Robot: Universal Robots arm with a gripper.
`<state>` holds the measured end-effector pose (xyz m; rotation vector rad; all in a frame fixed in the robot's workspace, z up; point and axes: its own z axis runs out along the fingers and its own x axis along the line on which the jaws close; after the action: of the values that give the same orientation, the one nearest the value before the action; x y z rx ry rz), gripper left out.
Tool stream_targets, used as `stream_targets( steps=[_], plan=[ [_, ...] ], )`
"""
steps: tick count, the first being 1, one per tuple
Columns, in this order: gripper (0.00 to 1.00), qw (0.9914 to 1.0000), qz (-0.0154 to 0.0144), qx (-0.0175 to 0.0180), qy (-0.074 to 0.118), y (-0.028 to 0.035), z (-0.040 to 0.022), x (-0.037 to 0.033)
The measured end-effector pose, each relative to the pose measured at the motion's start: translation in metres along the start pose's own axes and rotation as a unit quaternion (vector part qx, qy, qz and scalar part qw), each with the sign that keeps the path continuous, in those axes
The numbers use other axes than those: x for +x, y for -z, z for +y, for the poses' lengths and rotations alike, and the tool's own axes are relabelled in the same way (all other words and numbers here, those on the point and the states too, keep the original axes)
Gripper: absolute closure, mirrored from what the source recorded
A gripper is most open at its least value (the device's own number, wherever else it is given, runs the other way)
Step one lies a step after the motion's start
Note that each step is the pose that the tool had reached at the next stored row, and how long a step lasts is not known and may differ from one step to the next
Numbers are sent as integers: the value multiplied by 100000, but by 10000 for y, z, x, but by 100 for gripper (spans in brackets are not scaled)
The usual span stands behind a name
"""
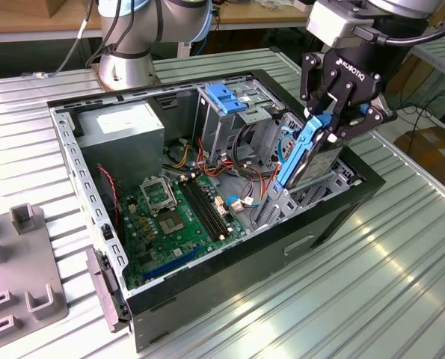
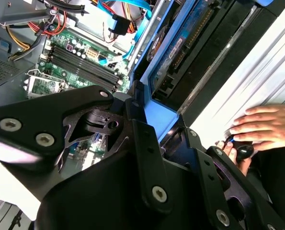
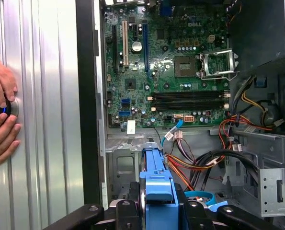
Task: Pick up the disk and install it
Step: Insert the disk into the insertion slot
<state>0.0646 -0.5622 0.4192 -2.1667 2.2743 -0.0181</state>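
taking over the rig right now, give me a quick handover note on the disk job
End effector: opening at the disk, releasing its blue bracket.
Disk: on edge, tilted, lower end inside the case at the exterior view's right.
Done: pickup.
Left: disk not yet seated.
Note: a person's hand is on the table beside the case.

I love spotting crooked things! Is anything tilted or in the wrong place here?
Yes. The disk sits tilted between the gripper's fingers at the open computer case, not lying flat in a slot. A person's hand rests on the table beside the case.
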Motion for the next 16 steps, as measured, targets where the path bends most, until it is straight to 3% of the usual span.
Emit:
stream_targets(
  steps=[16],
  plan=[
    [63,100000,3,33,0,-141,1,14]
  ],
)
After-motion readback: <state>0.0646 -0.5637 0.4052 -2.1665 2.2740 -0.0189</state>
